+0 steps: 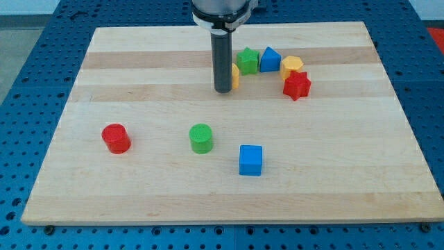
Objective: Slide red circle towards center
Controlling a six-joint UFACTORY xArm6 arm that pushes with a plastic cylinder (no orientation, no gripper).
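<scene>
The red circle (116,138) sits at about eight o'clock on the wooden board (139,187), near the view's left edge and well apart from everything else. To its right, at roughly six o'clock from the board's middle, stands the green circle (201,138), and further right and a little lower lies the blue cube (251,160). My rod hangs straight down from the view's top, upright with no tilt, and my tip (223,90) rests on the board at about twelve o'clock, far from the red circle. It is a bare rod, with nothing that opens or closes and nothing held. A yellow block (235,76) shows partly behind the rod, touching it or just beside it; its shape is hidden. Continuing right along the top cluster come the green star (247,60), the blue block (270,60) with a peaked top, the yellow block with angled sides (292,67), and the red star (297,85) just below it.
</scene>
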